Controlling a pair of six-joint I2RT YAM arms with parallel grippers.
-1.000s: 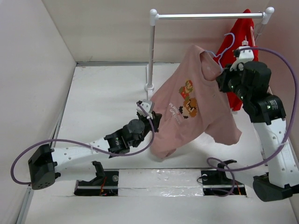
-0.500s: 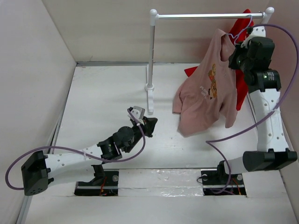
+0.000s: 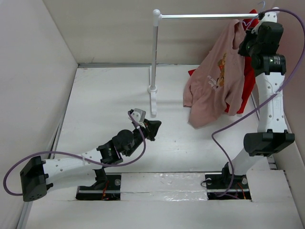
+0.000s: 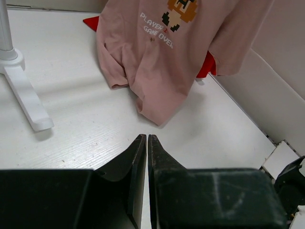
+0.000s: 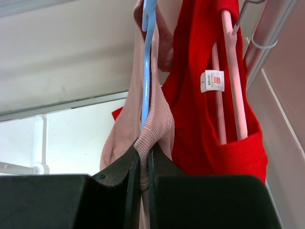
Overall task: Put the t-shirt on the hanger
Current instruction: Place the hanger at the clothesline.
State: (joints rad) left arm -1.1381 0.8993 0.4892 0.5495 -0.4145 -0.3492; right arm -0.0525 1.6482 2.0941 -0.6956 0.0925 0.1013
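The dusty pink t-shirt hangs in the air at the right end of the rail, print facing left, its hem just above the table. It also shows in the left wrist view. My right gripper is raised high beside the rail. In the right wrist view it is shut on the ribbed collar, with the pale blue-lavender hanger wire running up inside the neck. The hanger's hook sits near the rail. My left gripper is low over the table, shut and empty, apart from the shirt.
A bright red garment hangs on a pink hanger right behind the t-shirt. The rail rests on a white post whose foot stands just beyond my left gripper. Walls close in on both sides.
My right arm has lifted the t-shirt and hanger up and to the right, to the rail. My left gripper is off the shirt's hem and has barely moved, shut.
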